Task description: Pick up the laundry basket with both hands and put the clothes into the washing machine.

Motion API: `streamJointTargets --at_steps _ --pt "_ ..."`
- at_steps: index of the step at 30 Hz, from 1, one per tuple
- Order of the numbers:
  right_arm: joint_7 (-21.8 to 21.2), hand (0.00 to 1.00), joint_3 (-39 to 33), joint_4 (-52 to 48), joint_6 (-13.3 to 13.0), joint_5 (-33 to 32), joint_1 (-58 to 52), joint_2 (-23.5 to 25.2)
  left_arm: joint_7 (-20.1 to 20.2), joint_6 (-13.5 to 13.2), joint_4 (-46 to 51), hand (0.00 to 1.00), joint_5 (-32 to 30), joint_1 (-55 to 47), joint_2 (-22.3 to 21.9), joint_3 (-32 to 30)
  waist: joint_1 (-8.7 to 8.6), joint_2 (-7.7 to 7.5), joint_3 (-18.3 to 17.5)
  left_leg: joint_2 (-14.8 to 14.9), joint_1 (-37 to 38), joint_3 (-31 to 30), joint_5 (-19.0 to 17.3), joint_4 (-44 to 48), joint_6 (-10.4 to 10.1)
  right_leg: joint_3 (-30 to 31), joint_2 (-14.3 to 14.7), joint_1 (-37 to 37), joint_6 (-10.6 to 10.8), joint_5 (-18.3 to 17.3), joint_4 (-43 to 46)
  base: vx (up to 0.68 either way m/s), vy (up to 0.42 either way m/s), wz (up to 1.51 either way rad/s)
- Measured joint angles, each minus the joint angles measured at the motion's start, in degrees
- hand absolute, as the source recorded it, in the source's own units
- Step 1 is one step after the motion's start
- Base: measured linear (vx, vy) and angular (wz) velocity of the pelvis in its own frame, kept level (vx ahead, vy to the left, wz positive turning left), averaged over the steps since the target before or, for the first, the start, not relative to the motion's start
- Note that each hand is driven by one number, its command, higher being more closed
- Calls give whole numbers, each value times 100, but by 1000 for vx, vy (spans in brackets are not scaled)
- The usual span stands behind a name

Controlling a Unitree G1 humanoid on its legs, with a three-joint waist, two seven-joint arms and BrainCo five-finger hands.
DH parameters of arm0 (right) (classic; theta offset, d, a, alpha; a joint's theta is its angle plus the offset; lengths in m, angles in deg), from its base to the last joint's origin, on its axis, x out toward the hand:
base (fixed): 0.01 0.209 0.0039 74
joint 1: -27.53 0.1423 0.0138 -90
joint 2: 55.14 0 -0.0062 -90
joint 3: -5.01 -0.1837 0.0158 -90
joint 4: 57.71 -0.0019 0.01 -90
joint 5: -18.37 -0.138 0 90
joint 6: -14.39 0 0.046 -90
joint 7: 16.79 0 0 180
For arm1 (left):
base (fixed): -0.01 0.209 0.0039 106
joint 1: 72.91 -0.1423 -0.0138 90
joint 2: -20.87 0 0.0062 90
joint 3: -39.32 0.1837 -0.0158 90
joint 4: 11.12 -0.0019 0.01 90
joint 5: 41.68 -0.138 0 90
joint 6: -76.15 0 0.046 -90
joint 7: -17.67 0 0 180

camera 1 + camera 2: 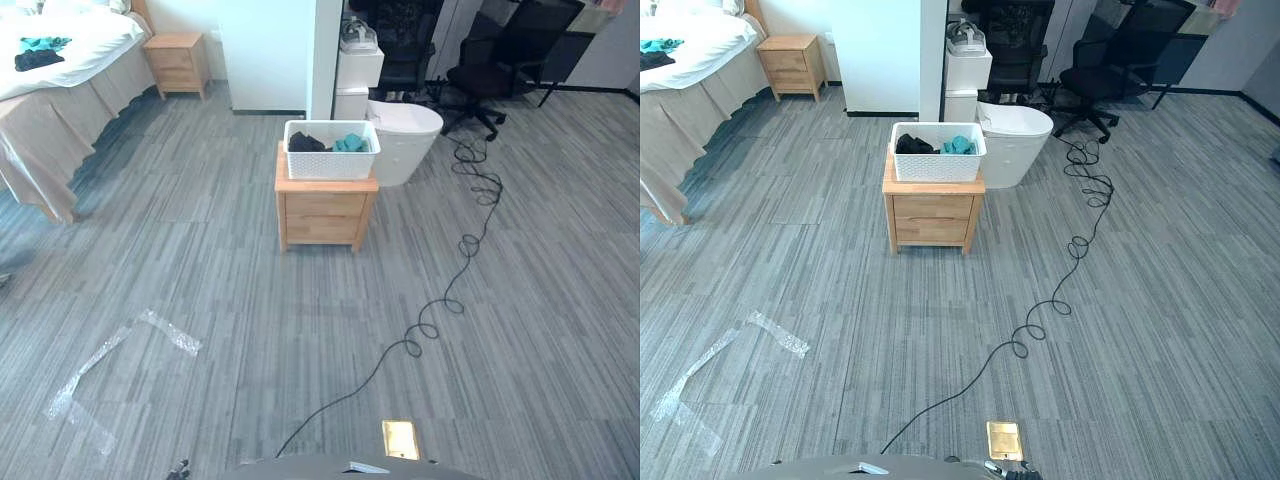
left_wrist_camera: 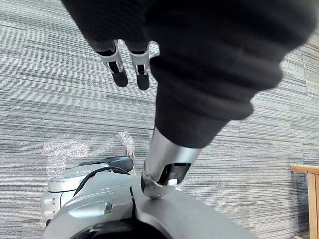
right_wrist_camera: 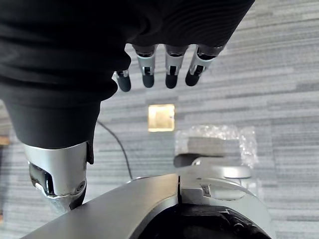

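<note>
Left eye view: I see the white laundry basket (image 1: 331, 150) sitting upright on a low wooden desk (image 1: 325, 212) with drawers, out in the middle of the grey floor (image 1: 250, 300). The clothes (image 1: 306, 143) lie inside it, a dark piece on the robot's left and a teal piece (image 1: 351, 143) on its right. Just behind the desk, to the right, is a white rounded unit (image 1: 408, 140). Far left is a bed (image 1: 70, 70) with more dark and teal cloth (image 1: 38, 52) on top, and a wooden nightstand (image 1: 177, 62) beside it. Black office chairs (image 1: 490, 70) stand at the back right. There are strips of clear tape (image 1: 120, 355) on the floor at the near left and a brass floor plate (image 1: 400, 438) at the near edge.

Right eye view: same layout. The basket is on the desk, clothes in it, nothing touching it.

Left wrist view: the left robot hand (image 2: 142, 67) hangs over bare floor with its fingers straight and relaxed, holding nothing. Clear tape shows on the floor past it, and a wooden edge (image 2: 306, 199) at the side.

Right wrist view: the right robot hand (image 3: 171, 69) has its fingers straight in a row, thumb apart, with nothing in its grasp. The brass plate and a clear tape patch (image 3: 214, 142) lie on the floor below it.

The basket is well apart from both robot hands.
</note>
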Motion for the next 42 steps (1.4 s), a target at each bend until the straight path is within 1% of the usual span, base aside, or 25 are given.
streamJointTargets --at_steps 2,13,16,18,26,32,33,35,36,37,38,39,40,41,42 --pt "-2 0 2 -1 0 0 8 0 -17 -36 0 0 -93 1 0 2 1 -1 8 1 10 1 22 -10 5 -8 0 -3 4 -4 19 -53 -23 1" --pt "-3 0 5 -2 -1 -1 14 0 -38 -42 0 0 -85 -6 -2 4 5 -59 41 0 9 -20 79 -54 18 -75 -4 4 27 -15 -19 -56 -26 2" --pt "-3 0 7 -1 0 0 15 0 -53 -46 0 0 -83 -9 -5 5 4 -61 43 0 23 -46 78 -55 18 -112 -4 61 26 -2 -59 -9 -23 5" --pt "-4 0 9 0 0 0 16 -1 -56 -49 0 0 -82 -8 -6 5 4 -63 46 1 20 -49 76 -56 14 -117 0 76 -13 39 -82 0 0 0" --pt "-5 0 14 0 0 -2 21 -1 -56 -50 1 0 -78 -7 -5 7 4 -66 49 -1 8 -57 75 -58 11 -128 0 75 -12 41 -94 -15 -10 1" --pt "-4 0 22 -3 4 -23 40 -1 -57 -48 0 0 -68 38 12 31 -25 -75 54 -15 -175 -239 126 -59 7 -311 -12 16 21 49 -180 -33 -32 15" --pt "-5 0 27 0 9 -27 78 -2 -57 -55 8 0 -29 48 11 28 8 -79 58 -8 -210 -254 140 -57 -6 -328 -6 -13 7 58 -175 11 -26 9" --pt "-3 0 86 7 9 -47 93 -8 -58 -52 8 0 -18 68 14 11 -10 -87 93 10 -265 -313 137 -12 -31 -395 1 -25 -33 14 -91 12 -41 17" --pt "-1 0 112 7 7 -69 140 1 -59 -52 12 0 -5 103 32 -5 -29 -100 137 20 -335 -367 52 193 -104 -448 -10 -51 -37 -75 38 14 -43 22" --pt "-1 0 115 9 7 -69 151 11 -58 -53 28 0 33 129 42 -14 -27 -95 174 35 -404 -369 -51 397 -126 -452 -14 -58 -51 -134 122 -21 -49 13" --pt "-4 0 115 -6 4 -70 197 43 -57 -61 140 0 82 164 38 -201 24 -157 305 137 -718 -314 -433 1252 -356 -438 2 -141 -136 -373 393 -30 -37 7" --pt "-4 0 108 -16 -4 -70 209 80 -61 -74 167 0 94 177 35 -298 25 -198 343 148 -930 -249 -505 1694 -462 -434 -13 -163 -165 -437 472 -61 -37 11" --pt "-3 0 103 -22 -13 -69 225 113 -63 -91 212 0 114 189 33 -427 27 -245 372 173 -1194 -133 -519 2225 -467 -440 -39 -192 -188 -490 556 -71 -72 10" --pt "-4 0 127 -63 -14 -70 290 115 -55 -92 373 0 149 186 -53 -766 49 -241 410 371 -1788 236 -515 3402 -405 -438 -31 -279 -242 -602 766 -56 -73 -1" --pt "-4 0 127 -100 -17 -70 280 81 -66 -101 440 0 184 187 -150 -958 82 -152 484 568 -2092 429 -401 4111 -228 -418 19 -270 -268 -687 896 -40 -70 -15"
